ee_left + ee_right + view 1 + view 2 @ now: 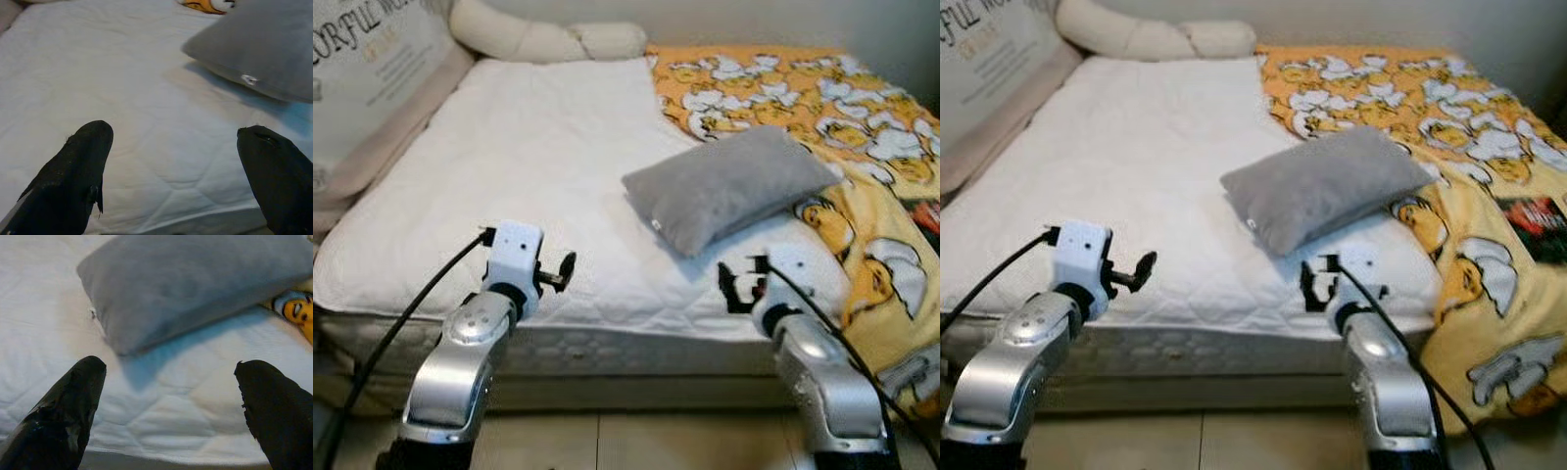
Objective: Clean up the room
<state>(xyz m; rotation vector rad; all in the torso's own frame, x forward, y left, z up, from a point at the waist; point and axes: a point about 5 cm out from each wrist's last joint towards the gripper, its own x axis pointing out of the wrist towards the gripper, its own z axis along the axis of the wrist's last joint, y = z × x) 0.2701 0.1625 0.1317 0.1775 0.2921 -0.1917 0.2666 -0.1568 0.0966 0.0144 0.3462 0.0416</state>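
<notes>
A grey pillow [729, 184] lies slanted on the white quilted bed [509, 176], its right end resting on an orange and yellow duck-print blanket [862, 157]. My right gripper [741, 282] hovers open over the bed's front edge, just in front of the pillow [195, 284]; its fingertips [83, 382] are spread wide with nothing between them. My left gripper [558, 272] is open too, over the front edge further left, with the pillow [264, 49] off to its right.
A cream bolster [538, 37] lies along the head of the bed. A padded side board with lettering [362, 59] stands at the left. The blanket hangs over the right front corner. Tiled floor [636, 441] lies below the bed.
</notes>
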